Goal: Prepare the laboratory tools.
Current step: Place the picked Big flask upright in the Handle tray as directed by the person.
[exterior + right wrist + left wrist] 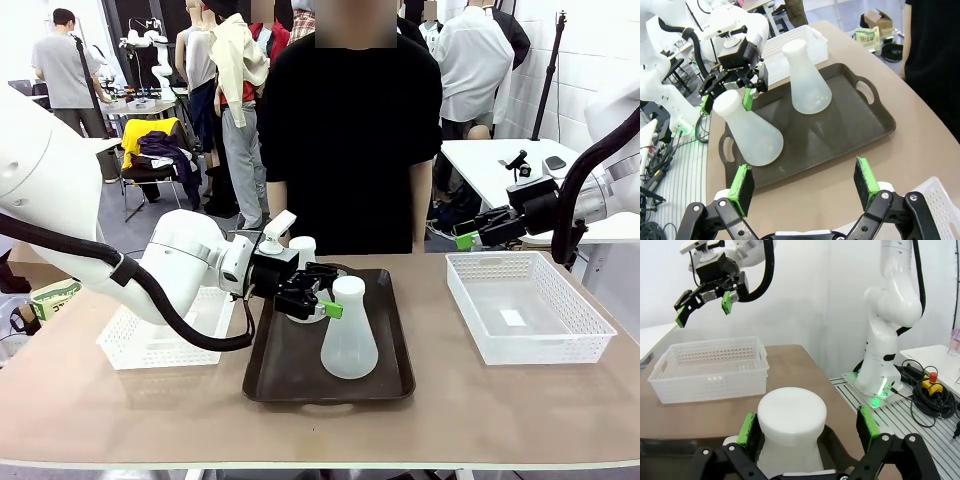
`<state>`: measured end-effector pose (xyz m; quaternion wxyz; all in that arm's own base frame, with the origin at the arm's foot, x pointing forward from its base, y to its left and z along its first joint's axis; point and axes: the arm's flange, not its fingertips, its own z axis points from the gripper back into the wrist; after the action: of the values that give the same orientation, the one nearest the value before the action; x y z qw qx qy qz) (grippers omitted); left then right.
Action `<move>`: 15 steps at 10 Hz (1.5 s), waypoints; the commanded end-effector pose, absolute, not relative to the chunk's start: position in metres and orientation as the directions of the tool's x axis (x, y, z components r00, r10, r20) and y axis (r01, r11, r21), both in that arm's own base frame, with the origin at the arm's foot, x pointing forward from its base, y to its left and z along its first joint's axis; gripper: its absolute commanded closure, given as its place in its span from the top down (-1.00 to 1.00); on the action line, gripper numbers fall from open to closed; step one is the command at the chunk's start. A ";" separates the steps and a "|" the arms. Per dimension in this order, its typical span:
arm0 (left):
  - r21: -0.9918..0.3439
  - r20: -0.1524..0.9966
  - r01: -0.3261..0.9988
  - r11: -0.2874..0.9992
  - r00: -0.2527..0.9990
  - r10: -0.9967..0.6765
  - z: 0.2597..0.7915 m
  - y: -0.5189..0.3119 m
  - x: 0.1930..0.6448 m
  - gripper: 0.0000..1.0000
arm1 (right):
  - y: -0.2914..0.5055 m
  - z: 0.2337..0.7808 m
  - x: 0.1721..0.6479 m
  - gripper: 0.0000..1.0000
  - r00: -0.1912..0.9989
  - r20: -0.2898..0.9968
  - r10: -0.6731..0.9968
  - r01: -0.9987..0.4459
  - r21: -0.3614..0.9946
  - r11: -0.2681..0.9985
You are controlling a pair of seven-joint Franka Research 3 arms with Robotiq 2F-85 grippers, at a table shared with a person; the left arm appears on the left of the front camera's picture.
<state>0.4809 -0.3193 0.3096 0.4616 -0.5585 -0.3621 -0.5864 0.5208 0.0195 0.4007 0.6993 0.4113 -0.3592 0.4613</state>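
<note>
Left pincer point(312, 297) stood apart around the near flask's upright neck — apparently not touching; right pincer point(468, 238) apart, well off.

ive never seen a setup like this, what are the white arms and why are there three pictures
Two white robot arms share a table with a person. One picture looks across the table from between the arms; the other two come from cameras on each wrist. A dark tray holds two whitish flasks: a near flask and a far flask. White baskets sit on either side. The left gripper is open around the near flask's neck; the right gripper hangs open, holding nothing.
</note>
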 end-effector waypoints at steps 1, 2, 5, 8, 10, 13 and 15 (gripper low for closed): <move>-0.078 0.991 0.945 -0.318 0.038 -0.129 0.310 -0.320 0.480 1.00 | 0.020 0.401 0.520 1.00 0.330 0.873 0.358 -0.936 0.254 0.242; -0.078 0.991 0.945 -0.318 0.038 -0.129 0.310 -0.320 0.480 1.00 | 0.020 0.401 0.520 1.00 0.330 0.873 0.358 -0.936 0.254 0.242; -0.078 0.991 0.945 -0.318 0.038 -0.129 0.310 -0.320 0.480 1.00 | 0.020 0.401 0.520 1.00 0.330 0.873 0.358 -0.936 0.254 0.242; -0.078 0.991 0.945 -0.318 0.038 -0.129 0.310 -0.320 0.480 1.00 | 0.020 0.401 0.520 1.00 0.330 0.873 0.358 -0.936 0.254 0.242; -0.078 0.991 0.945 -0.318 0.038 -0.129 0.310 -0.320 0.480 1.00 | 0.020 0.401 0.520 1.00 0.330 0.873 0.358 -0.936 0.254 0.242; -0.078 0.991 0.945 -0.318 0.038 -0.129 0.310 -0.320 0.480 1.00 | 0.020 0.401 0.520 1.00 0.330 0.873 0.358 -0.936 0.254 0.242; -0.078 0.991 0.945 -0.318 0.038 -0.129 0.310 -0.320 0.480 1.00 | 0.020 0.401 0.520 1.00 0.330 0.873 0.358 -0.936 0.254 0.242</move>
<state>0.4806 -0.3195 0.3097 0.4603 -0.5590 -0.3624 -0.5867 0.5208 0.0195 0.4007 0.6993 0.4113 -0.3592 0.4613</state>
